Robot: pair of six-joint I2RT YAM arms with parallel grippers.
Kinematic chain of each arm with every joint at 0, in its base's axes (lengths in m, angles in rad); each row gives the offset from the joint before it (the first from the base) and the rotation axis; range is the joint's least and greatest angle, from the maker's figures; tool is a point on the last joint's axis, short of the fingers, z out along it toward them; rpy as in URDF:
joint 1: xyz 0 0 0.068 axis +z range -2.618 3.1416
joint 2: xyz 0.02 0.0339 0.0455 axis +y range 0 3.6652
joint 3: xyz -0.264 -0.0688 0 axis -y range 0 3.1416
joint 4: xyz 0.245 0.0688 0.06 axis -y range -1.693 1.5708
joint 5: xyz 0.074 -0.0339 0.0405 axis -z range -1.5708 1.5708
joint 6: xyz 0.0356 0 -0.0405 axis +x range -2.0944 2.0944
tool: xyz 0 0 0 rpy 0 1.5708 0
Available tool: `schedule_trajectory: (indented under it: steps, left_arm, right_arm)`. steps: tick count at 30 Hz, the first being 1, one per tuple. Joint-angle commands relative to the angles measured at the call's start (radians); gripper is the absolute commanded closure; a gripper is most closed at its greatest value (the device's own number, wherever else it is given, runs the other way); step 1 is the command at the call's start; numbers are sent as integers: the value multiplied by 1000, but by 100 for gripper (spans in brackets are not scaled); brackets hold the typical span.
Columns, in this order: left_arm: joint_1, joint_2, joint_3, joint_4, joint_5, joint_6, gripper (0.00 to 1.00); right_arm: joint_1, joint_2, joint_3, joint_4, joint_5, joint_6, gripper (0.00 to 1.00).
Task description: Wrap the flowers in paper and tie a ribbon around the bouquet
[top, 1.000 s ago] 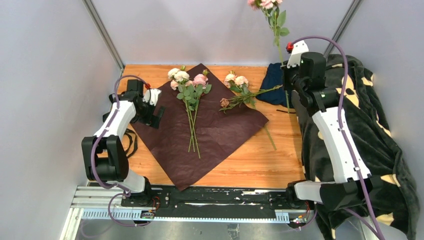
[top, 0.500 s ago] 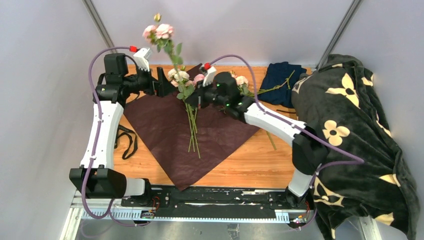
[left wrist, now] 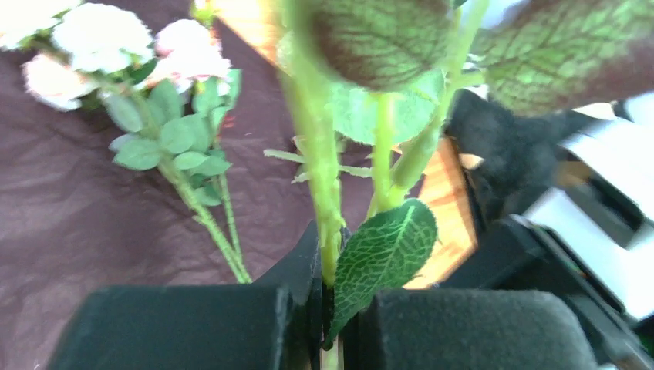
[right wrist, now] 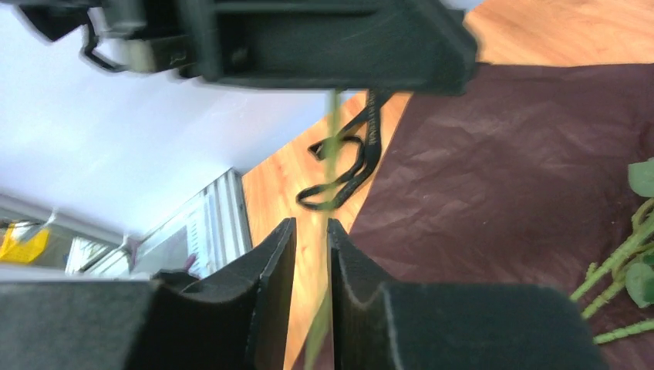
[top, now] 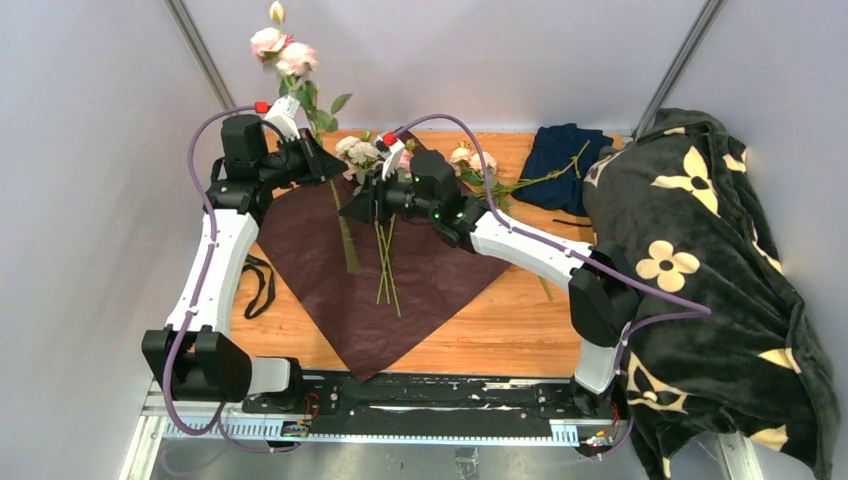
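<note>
Wooden table (top: 505, 335), burgundy paper (top: 440, 272), left fingers (left wrist: 177, 327) pinching rose stem (left wrist: 319, 173)

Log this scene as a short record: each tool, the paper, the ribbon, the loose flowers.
Left tool: shut on upright pale pink rose stem
Right tool: narrowly apart around same stem lower down; grip unclear
Crinkly burgundy paper sheet: spread flat
Thin black ribbon: loose, beside paper's left edge
Other pale roses: lying on the paper
</note>
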Motion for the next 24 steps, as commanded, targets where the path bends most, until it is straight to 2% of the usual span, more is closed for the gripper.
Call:
schedule_trajectory:
  steps: [1, 5, 9, 11, 14, 16, 17, 18, 20, 21, 24]
  left_arm:
    - [17, 56, -48, -10, -102, 5, 100]
    - [17, 184, -103, -47, -131, 8, 100]
    - [-73, 348, -106, -27, -186, 18, 100]
    - [-124, 411, -95, -31, -232, 33, 100]
    - [-179, 493, -90, -13, -289, 16, 100]
    - [-194, 537, -80, -10, -329, 15, 84]
    - [-199, 557, -66, -23, -348, 20, 63]
    - [-199, 572, -49, -54, -371, 24, 47]
    - [-199, 579, -35, -108, -386, 25, 15]
    - [-199, 566, -44, -117, -383, 22, 3]
    - [-199, 502, -60, -136, -369, 13, 0]
  right_arm:
    - [-69, -63, 21, -122, -172, -159, 65]
    - [-256, -179, -12, -441, -181, -423, 58]
    - [-445, -235, -46, -651, -63, -753, 59]
    - [-513, -223, -53, -705, 24, -889, 52]
    - [-611, -143, 17, -799, 45, -1056, 41]
    - [-644, -51, 90, -881, 50, -1126, 37]
    - [-658, 3, 173, -939, 60, -1172, 35]
    - [-663, 66, 248, -1001, 75, -1208, 35]
    - [-667, 178, 373, -1101, 130, -1264, 34]
    - [-668, 228, 422, -1134, 156, -1292, 34]
    - [-667, 348, 535, -1198, 217, -1383, 33]
